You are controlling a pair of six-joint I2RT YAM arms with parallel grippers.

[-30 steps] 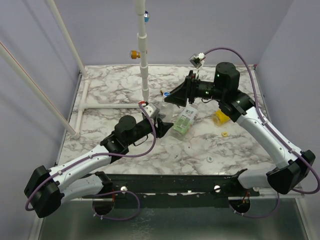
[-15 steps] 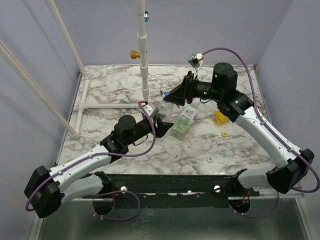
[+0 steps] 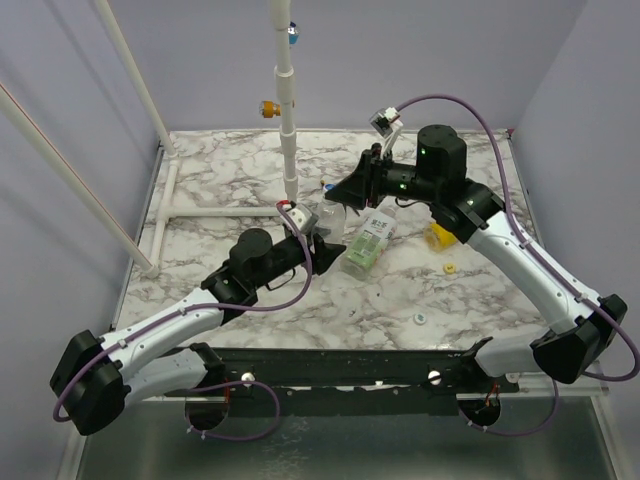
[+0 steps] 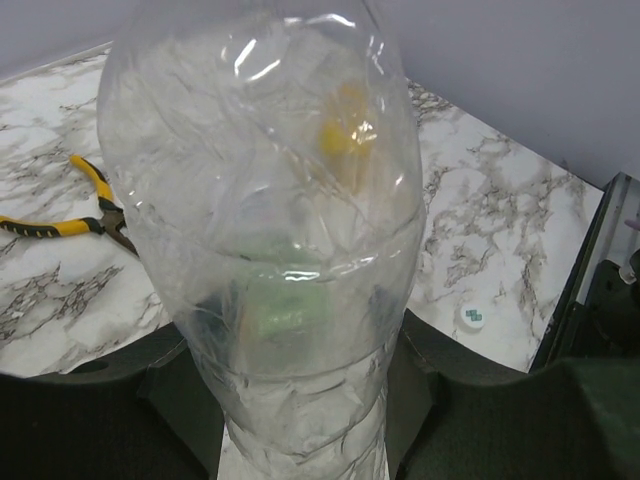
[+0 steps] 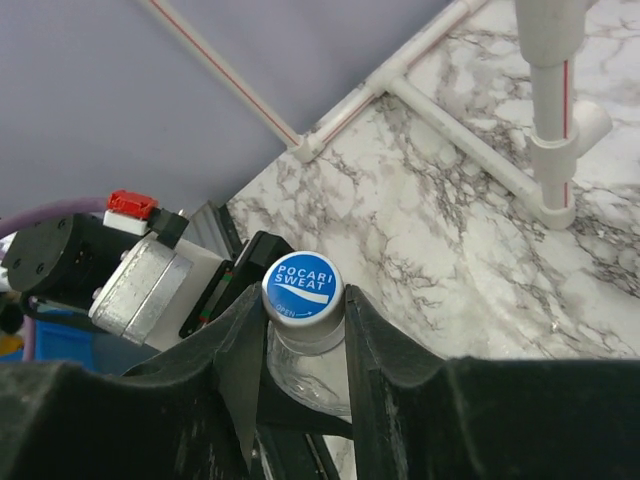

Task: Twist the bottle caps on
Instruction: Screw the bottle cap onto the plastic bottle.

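Centre of the marble counter (image 3: pixel 225 170), top view.

- Clear bottle (image 3: pixel 367 240) sits between the two arms, off the counter as far as I can tell. Its exact tilt is unclear.
- Left pincer (image 3: pixel 326 247) comes in from 8 o'clock and is clenched on the bottle's clear body. In its wrist view the bottle fills the frame between the dark fingers.
- Right pincer (image 3: pixel 348 193) comes in from 3 o'clock. Its fingers (image 5: pixel 245 330) are pressed on either side of the blue cap (image 5: pixel 302 285), which sits on the bottle's neck, printed face toward the wrist camera.
- Yellow bottle (image 3: pixel 440 236) lies at 3 o'clock of the clear one, apart from it.
- Yellow cap (image 3: pixel 450 268) is at 4 o'clock, loose on the counter.
- Whitish cap (image 3: pixel 420 319) is at 5 o'clock, near the front edge.
- Yellow-handled pliers (image 4: pixel 60 228) lie flat, at 9 o'clock in the left wrist view.
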